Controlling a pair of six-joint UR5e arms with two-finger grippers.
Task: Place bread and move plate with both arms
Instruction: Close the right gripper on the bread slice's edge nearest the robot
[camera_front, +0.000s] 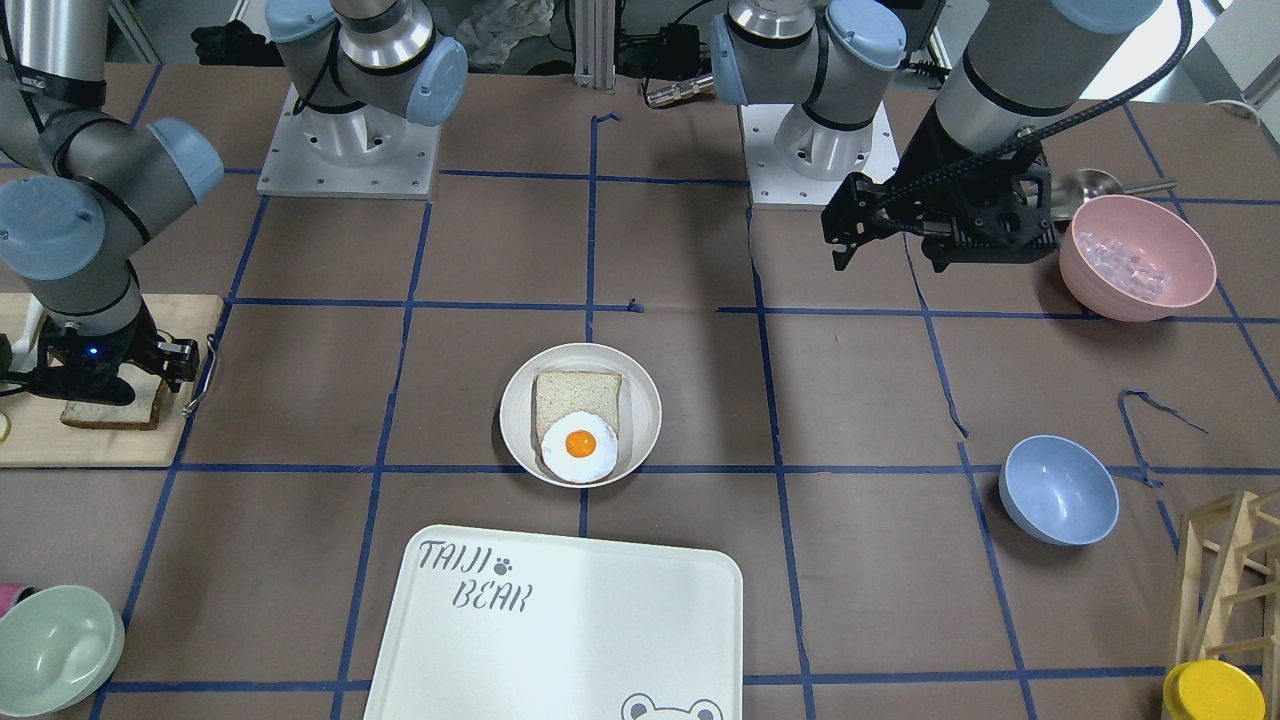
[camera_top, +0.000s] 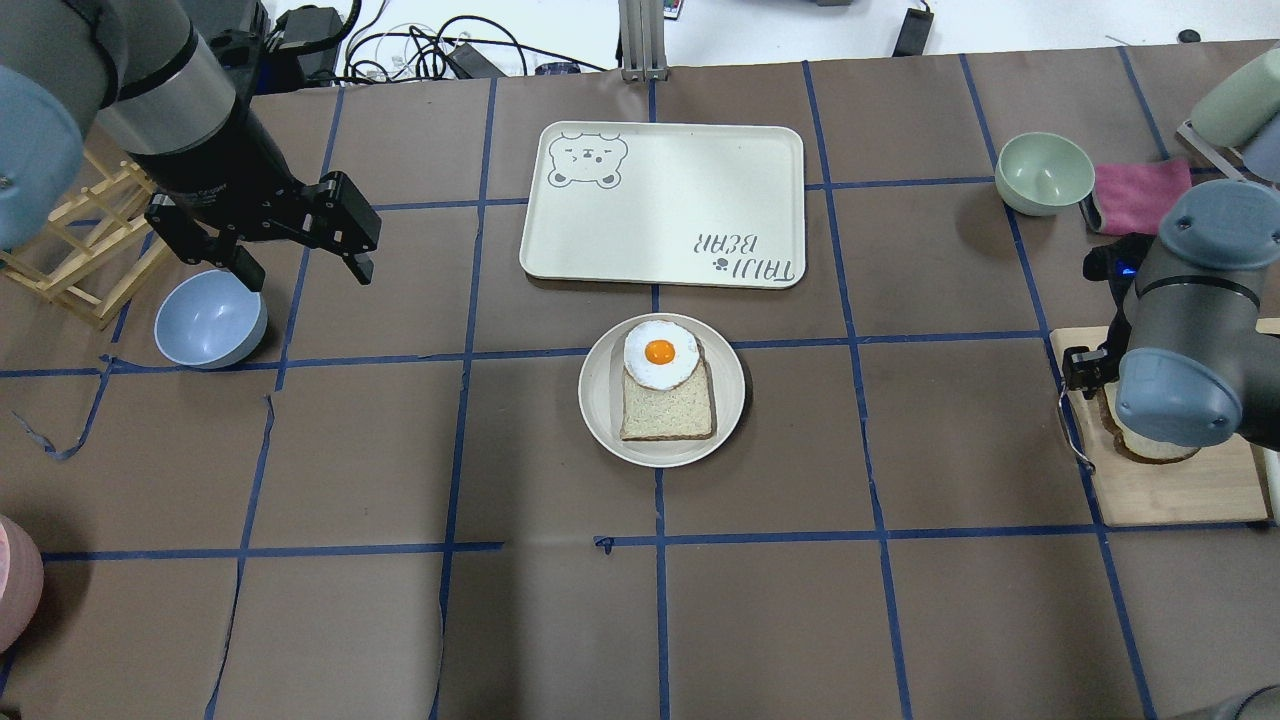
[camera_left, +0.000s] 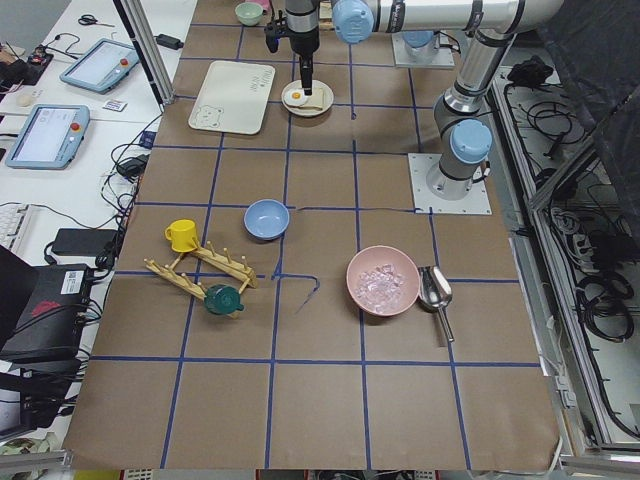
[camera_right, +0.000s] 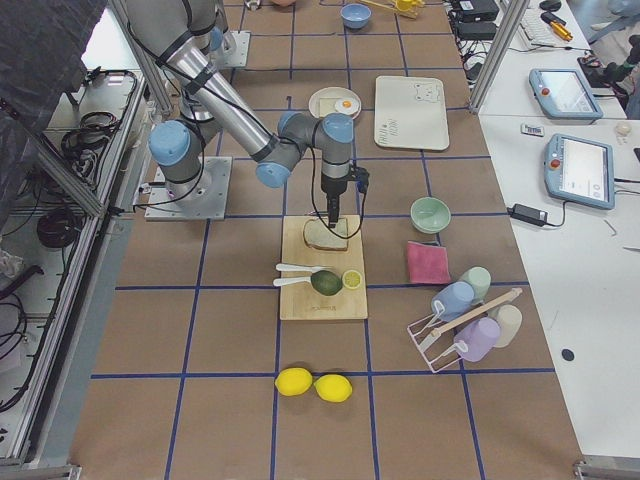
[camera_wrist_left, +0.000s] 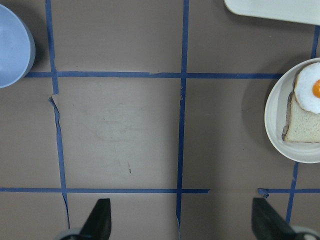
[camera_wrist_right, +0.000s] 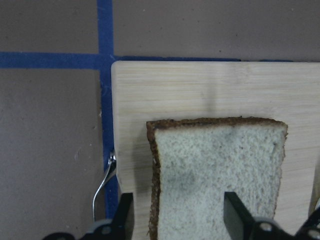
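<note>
The dark-crusted whole-wheat bread slice (camera_wrist_right: 220, 160) lies flat on the pale wooden cutting board (camera_wrist_right: 200, 90), directly beneath the right gripper (camera_wrist_right: 179, 200) and well apart from the round cream-white plate (camera_top: 600, 420) at table centre. The right arm is nearer, wrist pointing down at a slight tilt, jaws apart across the slice's width; contact probably not made. The left gripper (camera_top: 305, 272) hangs spread and empty.

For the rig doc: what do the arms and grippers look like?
The left arm and right arm are silver-grey tubes with light-blue joint caps. The left gripper and right gripper are black, with two fingers each. A black ribbed cable runs down the left arm; a blue light glows at the right wrist.
</note>
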